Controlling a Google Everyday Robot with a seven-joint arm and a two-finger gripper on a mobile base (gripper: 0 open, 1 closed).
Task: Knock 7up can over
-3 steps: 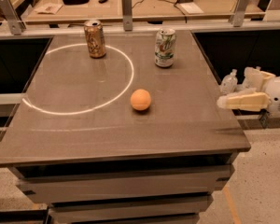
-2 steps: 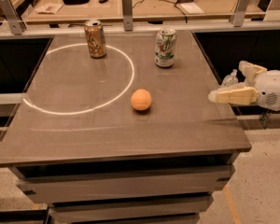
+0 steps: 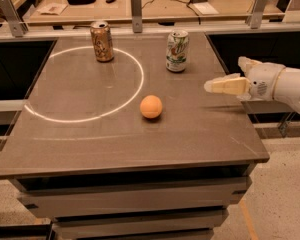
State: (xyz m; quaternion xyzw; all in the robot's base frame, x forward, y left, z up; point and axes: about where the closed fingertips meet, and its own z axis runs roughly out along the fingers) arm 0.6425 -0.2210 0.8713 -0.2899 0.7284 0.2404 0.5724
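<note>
We see the small white and silver 7up can with green lettering [image 3: 177, 50] standing upright in the upper middle of the frame, on the far part of the grey-brown tabletop [image 3: 190, 134], just outside the right edge of a thin white ring [image 3: 141, 79] marked on the surface. The brown-gold soda can [image 3: 102, 41] stands upright to its left, on the ring's upper arc and well apart from the 7up can. A round orange ball [image 3: 151, 106] rests near the middle of the frame, just outside the ring's lower right curve, below and to the left of the 7up can.

The robot's white and tan gripper [image 3: 215, 86] reaches in from the right edge of the frame, lying roughly level and pointing left, with its tip over the right part of the tabletop. It is below and to the right of the 7up can, not touching it, and it holds nothing. It is released.
</note>
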